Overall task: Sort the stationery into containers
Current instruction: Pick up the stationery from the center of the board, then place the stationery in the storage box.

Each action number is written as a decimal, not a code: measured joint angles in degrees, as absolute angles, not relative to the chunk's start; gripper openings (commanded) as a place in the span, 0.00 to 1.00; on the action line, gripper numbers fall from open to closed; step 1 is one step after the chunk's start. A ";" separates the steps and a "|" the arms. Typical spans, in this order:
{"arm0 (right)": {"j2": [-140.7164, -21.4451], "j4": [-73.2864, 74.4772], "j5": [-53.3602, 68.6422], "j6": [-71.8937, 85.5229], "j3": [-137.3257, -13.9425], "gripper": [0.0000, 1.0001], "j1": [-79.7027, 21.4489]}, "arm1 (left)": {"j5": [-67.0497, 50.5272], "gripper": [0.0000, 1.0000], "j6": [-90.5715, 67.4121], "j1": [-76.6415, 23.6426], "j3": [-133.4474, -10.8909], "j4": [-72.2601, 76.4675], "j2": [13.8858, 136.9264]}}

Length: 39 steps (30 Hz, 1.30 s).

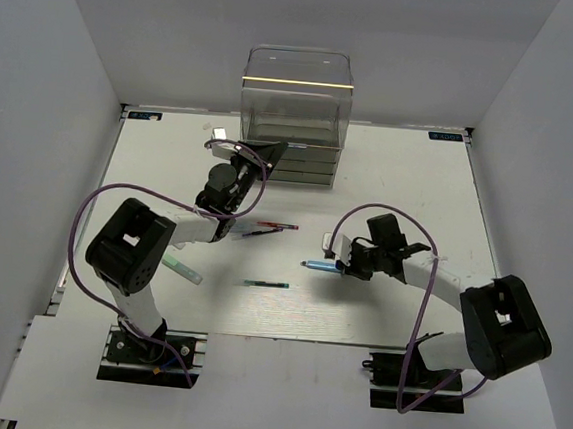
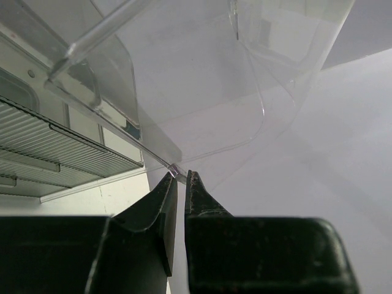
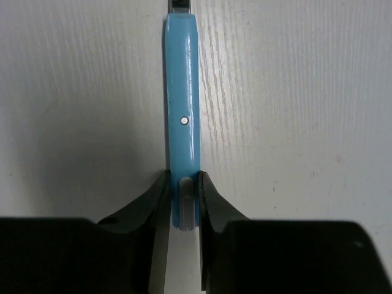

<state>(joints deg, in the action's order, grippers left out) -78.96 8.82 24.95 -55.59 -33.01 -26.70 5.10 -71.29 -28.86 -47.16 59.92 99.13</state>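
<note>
The containers (image 1: 296,105) are a clear box of stacked drawers at the table's back middle. My left gripper (image 1: 263,158) is at its lower left front. In the left wrist view the left gripper (image 2: 182,176) is shut, its tips pinching the thin rim of the box's clear lid (image 2: 202,122). My right gripper (image 1: 342,269) is shut on the end of a light blue utility knife at mid-table. The right wrist view shows the right gripper (image 3: 184,184) clamped on that blue utility knife just above the white tabletop.
More stationery lies on the table: a red and dark pen (image 1: 276,227), a dark one (image 1: 258,234) beside it, a dark green pen (image 1: 265,284) nearer the front, and a pale green stick (image 1: 181,269) by the left arm. Grey walls close in the sides.
</note>
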 measured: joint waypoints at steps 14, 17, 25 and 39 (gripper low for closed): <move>-75.68 8.75 20.34 -52.86 -36.73 0.00 -26.74 | 5.10 0.00 -71.11 -28.91 -47.16 59.09 97.97; -75.75 3.57 16.62 -50.57 -39.33 0.00 -27.03 | 5.10 0.00 -71.11 -28.91 -47.16 58.89 97.82; -80.55 -16.82 5.04 -48.93 -43.51 0.00 -29.08 | 5.10 0.00 -70.98 -28.91 -47.16 58.48 97.41; -90.76 -42.61 -4.51 -55.66 -47.33 0.00 -34.33 | 5.10 0.00 -70.96 -28.91 -47.16 58.41 97.38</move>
<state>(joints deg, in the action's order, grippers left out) -90.76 -42.61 -4.51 -55.66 -47.33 -34.33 5.10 -70.96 -28.91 -47.16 58.41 97.38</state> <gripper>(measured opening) 0.257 0.188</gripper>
